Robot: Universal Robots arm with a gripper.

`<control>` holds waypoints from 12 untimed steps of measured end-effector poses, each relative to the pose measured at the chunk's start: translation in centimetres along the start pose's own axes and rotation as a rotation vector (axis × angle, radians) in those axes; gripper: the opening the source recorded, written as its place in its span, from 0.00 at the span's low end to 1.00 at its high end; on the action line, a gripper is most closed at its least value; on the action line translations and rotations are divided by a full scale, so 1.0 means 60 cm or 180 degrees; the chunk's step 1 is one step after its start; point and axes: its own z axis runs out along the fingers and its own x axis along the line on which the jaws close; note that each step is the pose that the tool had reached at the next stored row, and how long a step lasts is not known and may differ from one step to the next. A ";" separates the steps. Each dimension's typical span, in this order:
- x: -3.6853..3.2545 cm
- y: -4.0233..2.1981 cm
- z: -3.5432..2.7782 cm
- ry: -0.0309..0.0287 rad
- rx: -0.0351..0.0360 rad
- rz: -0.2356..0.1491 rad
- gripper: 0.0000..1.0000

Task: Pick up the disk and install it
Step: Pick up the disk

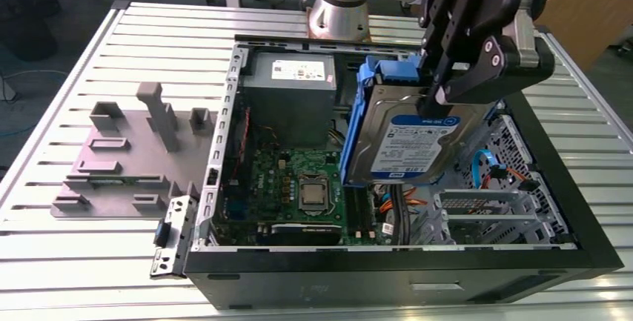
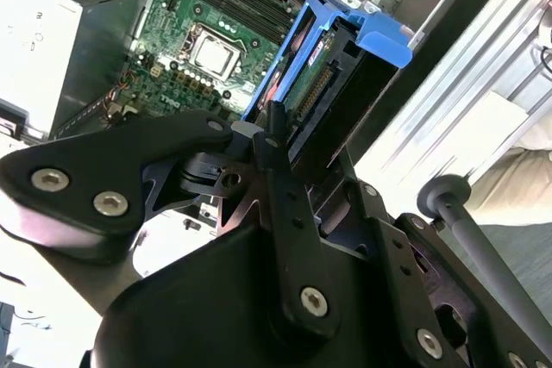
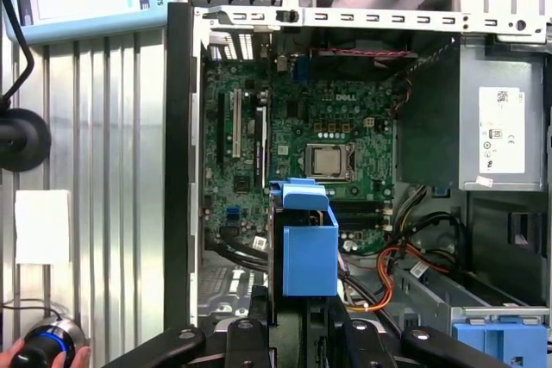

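Note:
The disk (image 1: 413, 147), a silver drive with a white-and-blue label in a blue plastic carrier, hangs tilted above the right half of the open computer case (image 1: 583, 250). My gripper (image 1: 438, 104) is shut on its upper end. The second wrist view looks along the black fingers (image 2: 274, 148) to the disk (image 2: 341, 62), clamped edge-on with its connector side showing. In the first wrist view the carrier's blue end (image 3: 309, 247) sticks out from the gripper (image 3: 297, 321) over the motherboard (image 3: 319, 152).
A grey power-supply box (image 1: 289, 87) fills the case's far corner, with orange and black cables (image 1: 401, 206) and a metal drive cage (image 1: 494, 210) near the front. A blue clip (image 1: 388, 69) stands behind the disk. A grey fixture (image 1: 124, 154) lies at the exterior view's left. A hand (image 3: 21, 352) holds a knob.

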 end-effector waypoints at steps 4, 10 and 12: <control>0.003 0.000 0.000 0.0000 0.0000 0.0000 0.35; 0.005 0.000 0.001 -0.0001 0.0000 0.0000 0.35; 0.006 0.000 0.002 0.0000 0.0000 0.0000 0.35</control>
